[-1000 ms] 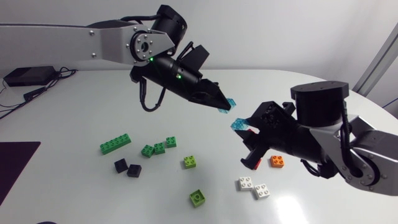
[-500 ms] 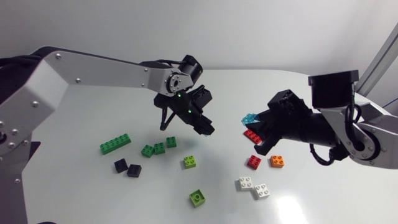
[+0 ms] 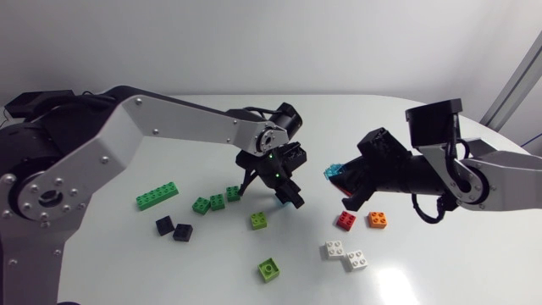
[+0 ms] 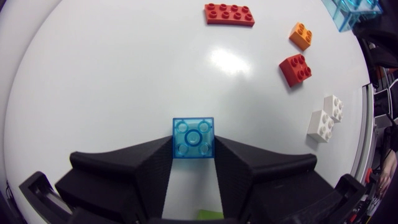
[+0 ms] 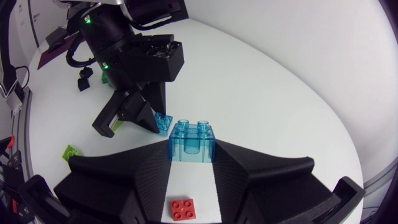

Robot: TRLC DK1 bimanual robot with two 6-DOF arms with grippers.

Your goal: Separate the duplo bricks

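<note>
My left gripper [image 4: 193, 147] is shut on a clear-blue 2x2 brick [image 4: 193, 137], held by two opposite sides. In the head view this gripper [image 3: 290, 196] hangs low over the middle of the table, pointing down. My right gripper [image 5: 192, 157] is shut on another clear-blue 2x2 brick [image 5: 192, 142], studs up. In the head view it [image 3: 344, 178] holds that brick [image 3: 335, 172] a short way to the right of the left gripper. The two blue pieces are apart. From the right wrist view the left gripper's blue piece [image 5: 163, 122] shows just ahead.
A red brick [image 3: 345, 220], an orange one [image 3: 378, 219] and two white ones [image 3: 345, 254] lie below the right gripper. A red flat plate [image 4: 229, 14] lies near them. Lime bricks [image 3: 259, 220], green bricks [image 3: 216, 202] and black bricks [image 3: 173, 228] lie to the left.
The left arm has swung down from high above the table to just over its middle, with its blue piece. The right gripper has stayed nearly in place with its blue brick.
</note>
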